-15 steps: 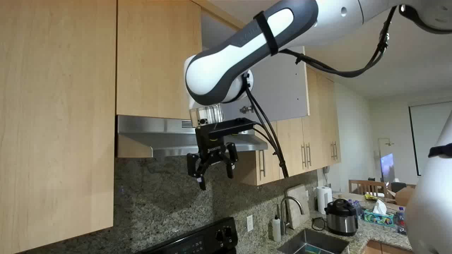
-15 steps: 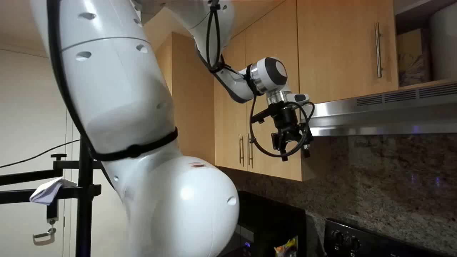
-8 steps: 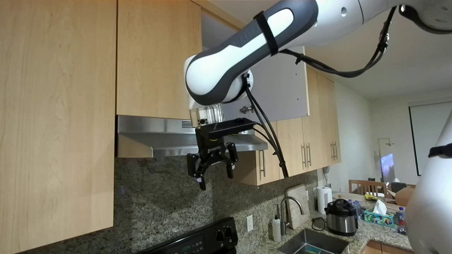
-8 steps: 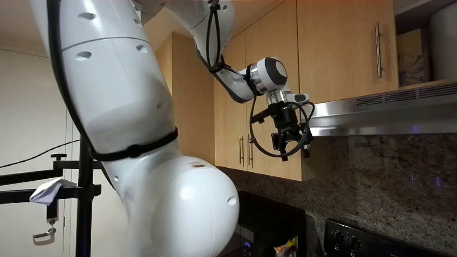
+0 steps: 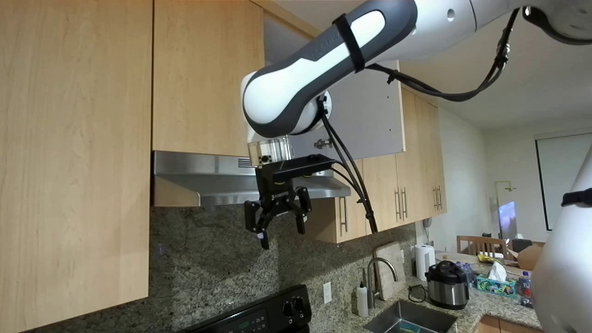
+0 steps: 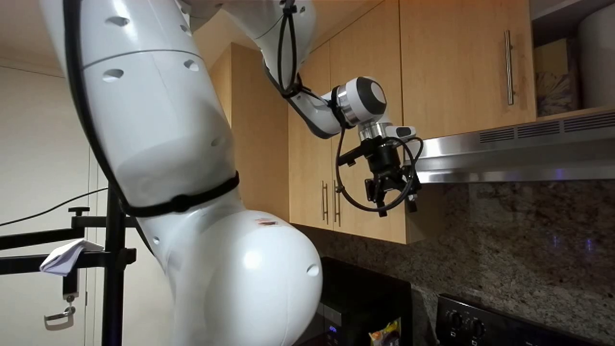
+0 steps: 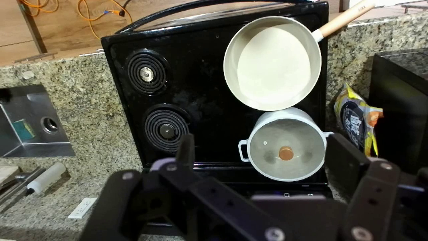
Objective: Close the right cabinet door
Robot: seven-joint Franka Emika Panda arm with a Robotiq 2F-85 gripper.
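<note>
Fingers (image 7: 346, 162) spread wide and empty, the arm (image 5: 277, 95) hovers on the inner side of the open right cabinet door (image 5: 370, 108); pushing from there could swing it wider.

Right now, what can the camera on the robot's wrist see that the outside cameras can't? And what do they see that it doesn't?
Only the wrist view shows the cream pan, the lidded white pot and two coil burners.

Only the exterior views show things higher up: the range hood, in both of them, and, in an exterior view, the right cabinet door, standing open with its grey inner face showing.

All three views share the gripper, open and holding nothing, and the black stove, though the exterior views catch mainly its knob panel.
</note>
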